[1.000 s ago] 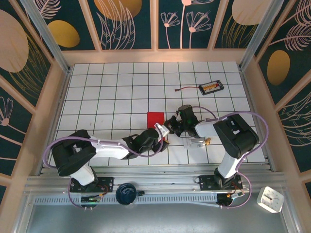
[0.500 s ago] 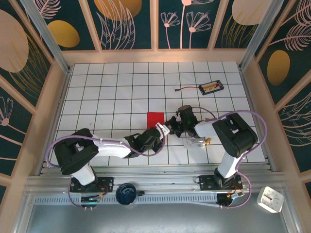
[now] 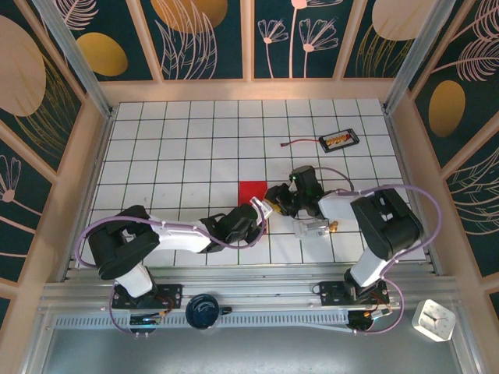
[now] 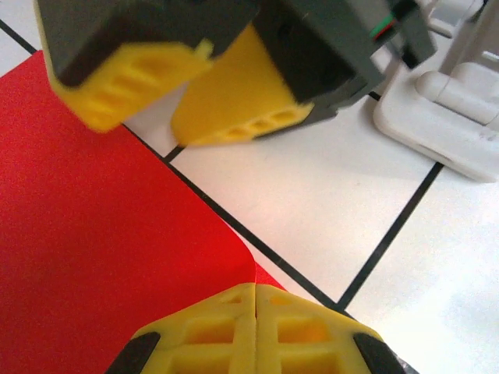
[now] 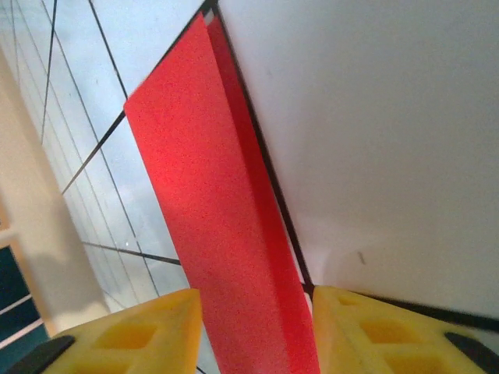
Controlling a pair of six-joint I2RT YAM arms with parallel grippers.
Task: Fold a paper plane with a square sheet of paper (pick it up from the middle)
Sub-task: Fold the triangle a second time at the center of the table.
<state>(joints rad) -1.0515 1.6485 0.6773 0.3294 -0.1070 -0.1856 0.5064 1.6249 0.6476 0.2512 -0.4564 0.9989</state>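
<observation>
Left fingers: the left gripper [image 3: 261, 209] reaches in low from the left; seen from its own wrist, the yellow fingers [image 4: 210, 331] are clenched pad against pad, and the near corner of the red paper [image 4: 101, 234] runs straight into the seam between them, so they look to be nipping that corner
Right fingers: the right gripper [image 3: 274, 196] comes in from the right and meets the left one almost tip to tip; its fingers [image 5: 129, 335] stand parted, one on either side of the red strip that passes between them; whether either pad touches the paper I cannot tell
Red paper: a small red patch near the middle of the white tiled surface [image 3: 179, 148], its near end at the two grippers and the rest lying just beyond them
Paper edges: from the right wrist, one long edge shows two layers lying together, a fold; from the left wrist, a sliver of a lower layer peeps out beside the closed fingers
Room to the left: bare tiles run from the paper to the left wall and on to the far wall
Room to the right: a pale plastic piece [image 3: 310, 227] sits just beside the right gripper; a black tray [image 3: 339, 139] with a cable lies toward the far right, well apart from the paper
</observation>
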